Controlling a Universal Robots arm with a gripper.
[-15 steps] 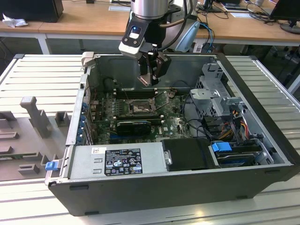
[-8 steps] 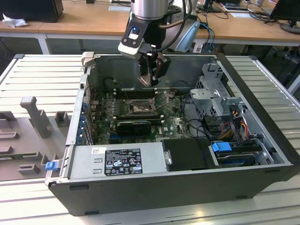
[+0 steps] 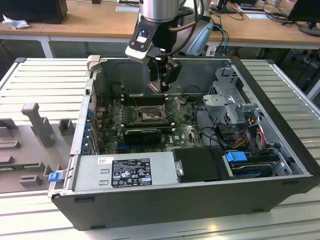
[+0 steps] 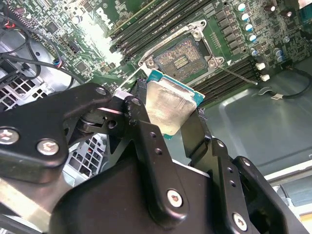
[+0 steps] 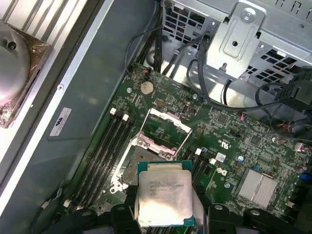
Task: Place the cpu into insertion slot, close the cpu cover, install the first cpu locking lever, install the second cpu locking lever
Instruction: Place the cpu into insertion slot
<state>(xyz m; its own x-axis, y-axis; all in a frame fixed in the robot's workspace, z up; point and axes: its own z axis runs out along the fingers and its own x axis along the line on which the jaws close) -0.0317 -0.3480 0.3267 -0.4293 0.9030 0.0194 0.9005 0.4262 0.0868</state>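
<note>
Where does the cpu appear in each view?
Exterior view: too small to tell; the claw hangs above the motherboard.
Second wrist view: the cpu is gripped in the claw.
First wrist view: the cpu overlaps the insertion slot.
Shared landmark: the insertion slot.

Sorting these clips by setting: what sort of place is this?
Probably a robotics lab or workshop: an open computer case lies on a metal bench, wooden desks stand behind, and the gripper holds the cpu.

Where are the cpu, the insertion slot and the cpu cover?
cpu (image 5: 163,197), first wrist view, metal top.
insertion slot (image 4: 181,56), second wrist view, pin field.
cpu cover (image 5: 169,120), first wrist view, bar of the opened frame.
</note>
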